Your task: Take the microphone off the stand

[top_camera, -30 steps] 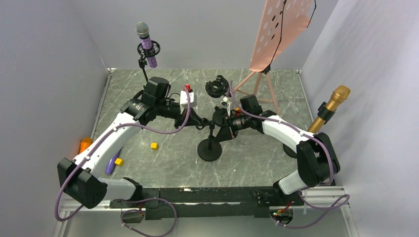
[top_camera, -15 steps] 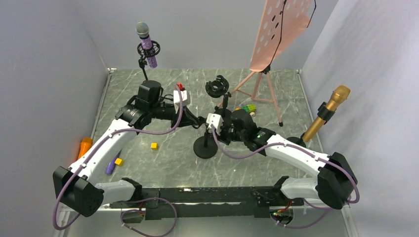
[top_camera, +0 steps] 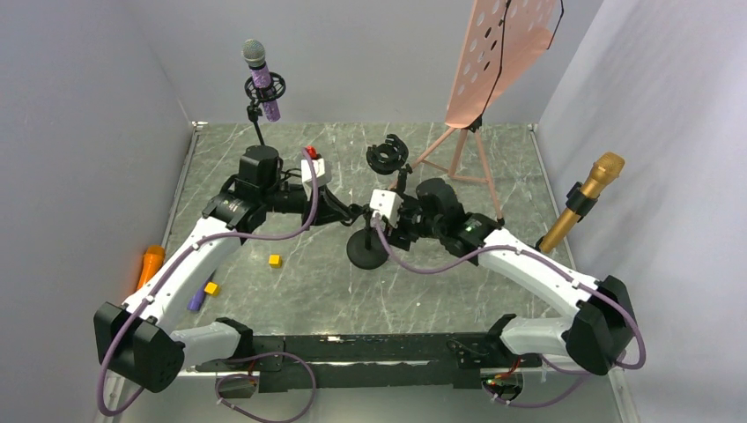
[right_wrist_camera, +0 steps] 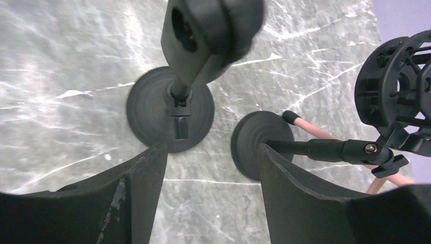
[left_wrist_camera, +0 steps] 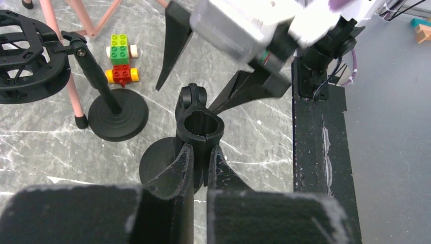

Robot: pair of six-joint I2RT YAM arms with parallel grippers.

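Centre of frame: left gripper point(left_wrist_camera: 201, 152) was clamped on the neck of the clip point(left_wrist_camera: 199, 123) atop the small black stand point(top_camera: 368, 254). The clip was empty. Right gripper point(right_wrist_camera: 211, 147) hovered over the same stand, fingers wide apart, holding nothing.

Right edge: gold microphone point(top_camera: 586, 198) sat in its own holder.

Upper left, farthest: purple microphone point(top_camera: 260, 77) sat in its shock mount point(top_camera: 267, 85).

Judgement: neither seated microphone was out yet, so the lift remained.

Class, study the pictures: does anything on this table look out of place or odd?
The stand clip gripped by the left gripper is empty, as is the shock mount beyond it; no microphone sits in either.
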